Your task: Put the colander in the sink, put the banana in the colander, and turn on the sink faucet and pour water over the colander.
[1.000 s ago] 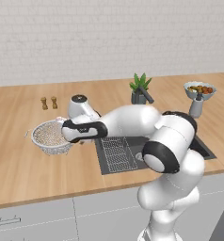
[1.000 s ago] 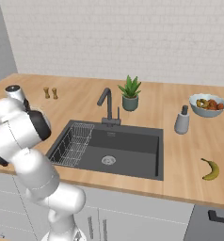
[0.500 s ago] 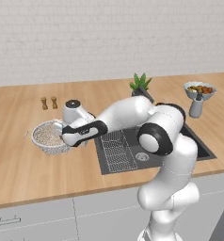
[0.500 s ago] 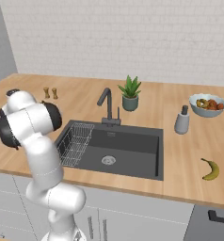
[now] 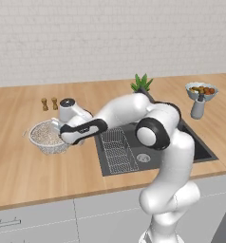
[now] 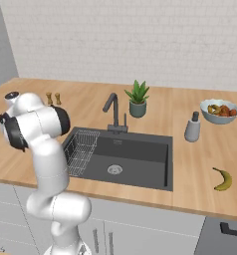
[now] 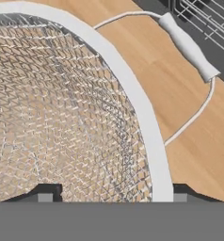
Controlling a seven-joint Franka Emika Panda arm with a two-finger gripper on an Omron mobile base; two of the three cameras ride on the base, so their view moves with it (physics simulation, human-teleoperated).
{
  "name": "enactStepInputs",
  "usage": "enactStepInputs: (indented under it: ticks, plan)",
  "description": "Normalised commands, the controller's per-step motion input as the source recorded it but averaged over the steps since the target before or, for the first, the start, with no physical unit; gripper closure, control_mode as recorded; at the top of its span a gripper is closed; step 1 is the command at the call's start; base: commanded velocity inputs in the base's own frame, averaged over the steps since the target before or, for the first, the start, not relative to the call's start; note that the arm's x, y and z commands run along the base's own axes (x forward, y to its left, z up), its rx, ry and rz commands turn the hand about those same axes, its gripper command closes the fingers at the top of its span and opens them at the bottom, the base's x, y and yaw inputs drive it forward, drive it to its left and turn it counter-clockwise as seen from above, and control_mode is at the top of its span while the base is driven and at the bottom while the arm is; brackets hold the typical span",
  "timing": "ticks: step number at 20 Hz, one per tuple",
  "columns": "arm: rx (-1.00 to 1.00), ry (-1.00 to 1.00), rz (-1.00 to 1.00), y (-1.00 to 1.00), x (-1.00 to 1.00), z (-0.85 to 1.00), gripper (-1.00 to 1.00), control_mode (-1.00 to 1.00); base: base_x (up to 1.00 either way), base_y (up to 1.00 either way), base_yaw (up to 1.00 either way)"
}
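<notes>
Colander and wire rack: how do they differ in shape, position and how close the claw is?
The colander is a round mesh bowl; the wire rack is rectangular. The colander sits on the wooden counter left of the sink; the rack sits inside the sink's left part. The claw straddles the colander's rim, one finger tip on each side; the rack has nothing on it. Both are silvery open wirework.

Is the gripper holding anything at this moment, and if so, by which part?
Nothing is firmly held yet. The gripper straddles the white rim of the round silver wire-mesh colander near its side handle, one of the fingers inside, one outside, with gaps showing.
</notes>
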Motion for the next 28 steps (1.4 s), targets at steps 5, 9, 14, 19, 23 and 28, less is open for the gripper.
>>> enactStepInputs:
  ticks: [5,9,14,19,23,28]
  plan:
    - [0.0,0.0,-0.04,-0.02,0.0,-0.06,1.0,-1.0,0.0,0.0,0.0]
    - [0.02,0.0,-0.01,-0.26,-0.01,0.0,1.0,-1.0,0.0,0.0,0.0]
    - [0.11,0.0,0.0,-0.55,-0.15,0.32,1.0,-1.0,0.0,0.0,0.0]
    - [0.25,-0.01,0.0,-0.7,-0.3,0.94,1.0,-1.0,0.0,0.0,0.0]
    - [0.28,-0.09,0.0,-0.73,-0.51,1.0,1.0,-1.0,0.0,0.0,0.0]
    - [0.28,-0.01,0.0,-0.79,-0.49,1.0,1.0,-1.0,0.0,0.0,0.0]
